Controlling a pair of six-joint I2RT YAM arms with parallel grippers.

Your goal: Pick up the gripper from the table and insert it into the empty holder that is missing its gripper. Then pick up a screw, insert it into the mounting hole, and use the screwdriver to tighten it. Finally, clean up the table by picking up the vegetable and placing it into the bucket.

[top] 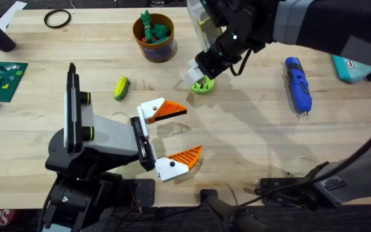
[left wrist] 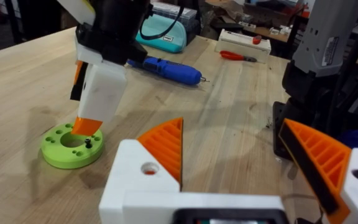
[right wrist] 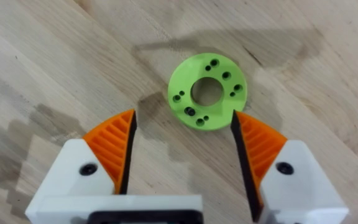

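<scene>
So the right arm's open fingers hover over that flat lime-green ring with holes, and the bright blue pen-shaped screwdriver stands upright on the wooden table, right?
Not quite. The bright blue pen-shaped screwdriver lies flat on the wooden table, as the overhead view shows. The right gripper does hover open over the lime-green ring.

Lime-green ring (right wrist: 207, 91) with dark holes; bright blue screwdriver (top: 297, 82).

Around my workspace in the overhead view: a black ring (top: 57, 19) at eleven o'clock, a green brick baseplate (top: 0, 75) at nine, a teal case (top: 351, 68) at two.
</scene>
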